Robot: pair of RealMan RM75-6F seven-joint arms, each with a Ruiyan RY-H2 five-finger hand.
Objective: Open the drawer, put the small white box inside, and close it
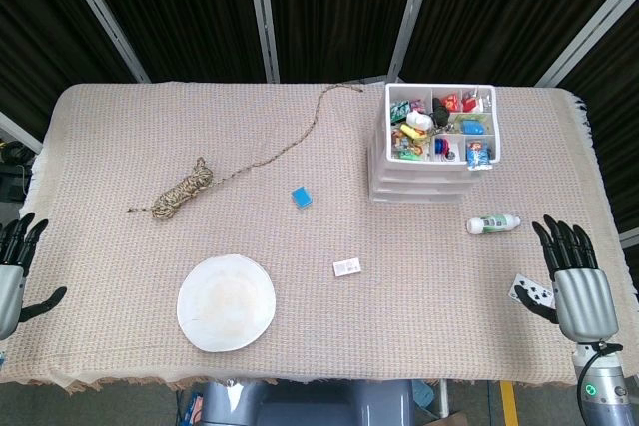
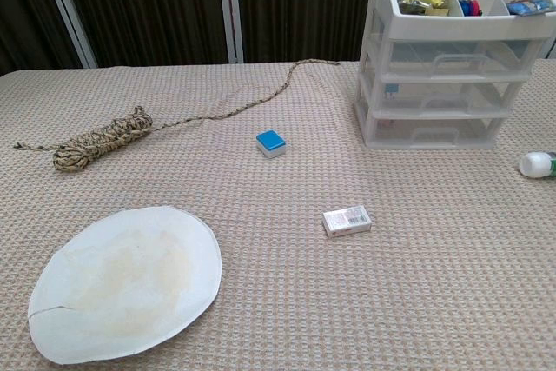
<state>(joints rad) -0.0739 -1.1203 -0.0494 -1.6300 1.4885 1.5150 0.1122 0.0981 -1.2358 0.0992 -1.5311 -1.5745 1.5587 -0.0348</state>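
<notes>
I see my left hand (image 1: 14,271) at the worktop's (image 1: 120,127) left edge and my right hand (image 1: 574,281) near the right edge, both with fingers spread and holding nothing. Between them the woven cloth lies open toward the front edge. The small white box (image 1: 346,267) lies flat near the middle of the front half, well apart from both hands, nearer the right one. The drawer unit (image 1: 424,182) stands at the back right, its drawers closed. A white plate (image 1: 226,302) sits front left.
</notes>
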